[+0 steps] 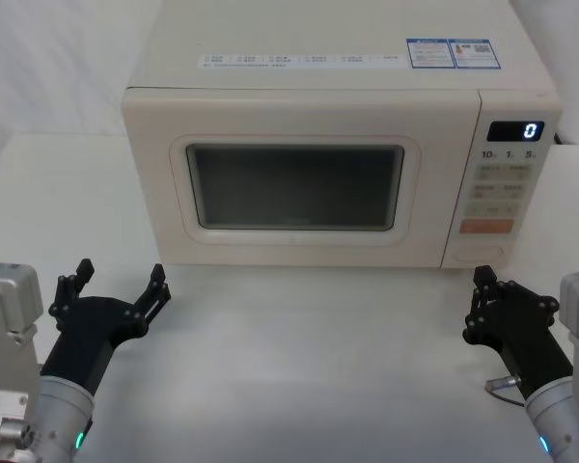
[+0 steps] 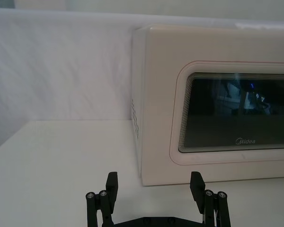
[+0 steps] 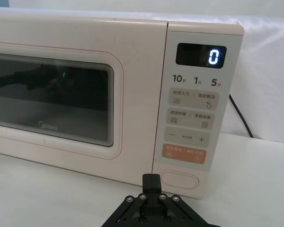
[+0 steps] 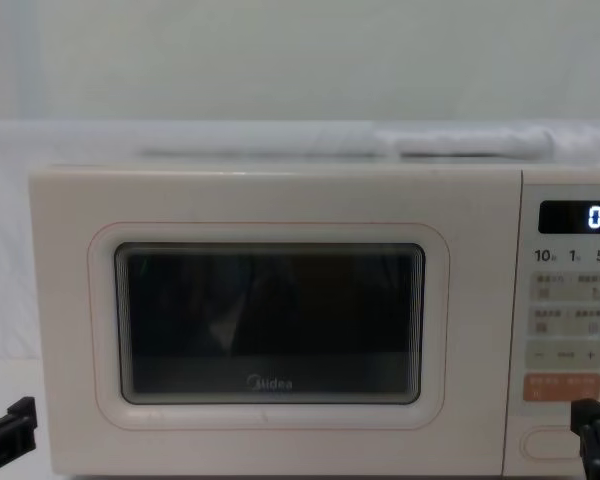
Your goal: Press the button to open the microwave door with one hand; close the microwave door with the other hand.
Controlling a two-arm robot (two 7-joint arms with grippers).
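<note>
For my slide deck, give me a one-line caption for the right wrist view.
Shut right gripper poised just before the button of the closed microwave.

Spread left tool (image 2: 154,188) before shut microwave door (image 2: 227,113)

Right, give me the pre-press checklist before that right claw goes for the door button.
1. Microwave door shut: ok.
2. Button uncovered, below the orange key: ok.
3. Right claw shut, in front of the button, not touching it: ok.
4. Left claw open, in front of the door's left end, apart from it: ok.
5. Table in front of the door free for the swing: ok.
6. Microwave powered, display reading 0: ok.
</note>
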